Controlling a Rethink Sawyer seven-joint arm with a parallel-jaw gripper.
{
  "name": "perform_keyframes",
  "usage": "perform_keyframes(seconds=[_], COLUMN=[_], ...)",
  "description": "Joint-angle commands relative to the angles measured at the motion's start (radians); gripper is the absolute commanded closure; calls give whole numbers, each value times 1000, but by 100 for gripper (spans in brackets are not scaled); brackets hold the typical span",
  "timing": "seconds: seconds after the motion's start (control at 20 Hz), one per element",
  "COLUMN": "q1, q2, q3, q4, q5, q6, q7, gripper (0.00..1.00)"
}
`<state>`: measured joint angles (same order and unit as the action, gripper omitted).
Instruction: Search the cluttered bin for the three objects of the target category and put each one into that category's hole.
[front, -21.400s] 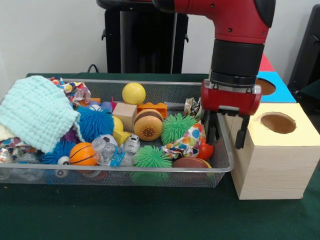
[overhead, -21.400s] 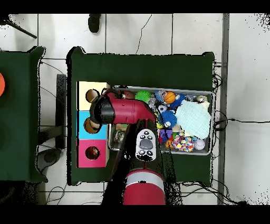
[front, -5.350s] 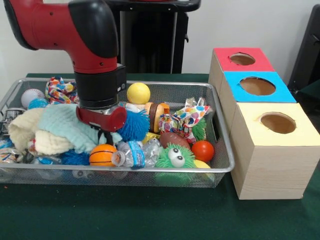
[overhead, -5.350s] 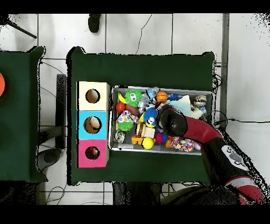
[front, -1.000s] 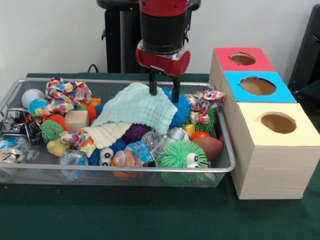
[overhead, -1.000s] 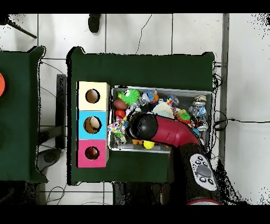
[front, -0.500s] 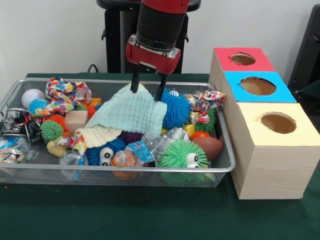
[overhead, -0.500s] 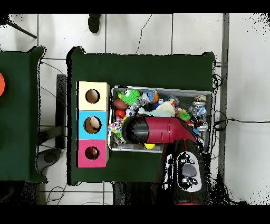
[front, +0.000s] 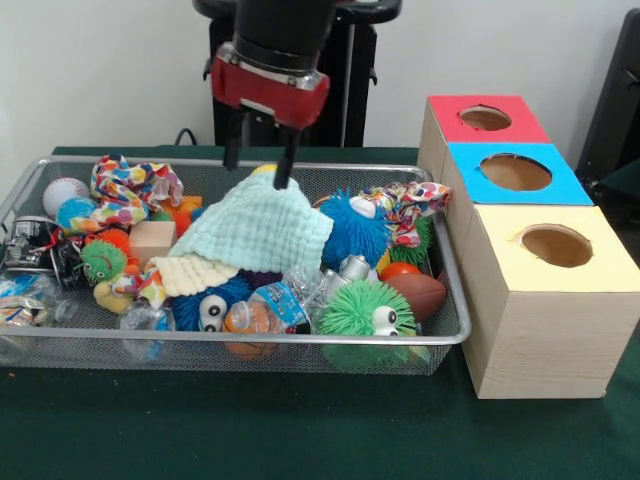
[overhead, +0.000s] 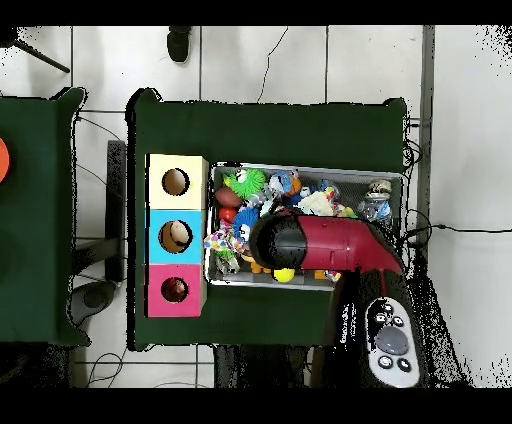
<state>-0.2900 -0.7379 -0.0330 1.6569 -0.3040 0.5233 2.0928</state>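
Bin (front: 452, 300) rear edge: spread pincer (front: 259, 167) hangs empty, both fingers clear of cloth (front: 255, 228).

Three boxes stand in a row: one red (front: 485, 118), one blue (front: 514, 172), one yellow (front: 556, 262), each with one hole. One wire bin (front: 452, 330) holds two green spiky balls (front: 352, 308) (front: 104, 258), two blue (front: 357, 228), one baseball (front: 64, 191), one football (front: 420, 294), one wooden block (front: 152, 240), one mint cloth (front: 256, 229), two patterned cloths (front: 128, 186) (front: 403, 209).

Mint-green cloth (front: 258, 228), blue spiky ball (front: 352, 228), green fuzzy ball (front: 352, 308), brown football (front: 418, 293), confetti-patterned cloth (front: 128, 186); red (front: 487, 108), blue (front: 520, 175), yellow box tops (front: 575, 252); dark green desk (front: 300, 425).
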Motion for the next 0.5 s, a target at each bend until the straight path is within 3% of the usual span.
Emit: perform_keyframes(seconds=[0.05, 0.25, 0.4, 0.5], q1=[-25, 30, 57, 64], q2=[-21, 24, 53, 121], q3=[37, -43, -87, -128], q4=[-68, -123, -154, -200], q5=[-45, -149, -174, -201], q6=[135, 59, 42, -6], q7=[-94, -42, 14, 70], gripper=[0, 0, 0, 0])
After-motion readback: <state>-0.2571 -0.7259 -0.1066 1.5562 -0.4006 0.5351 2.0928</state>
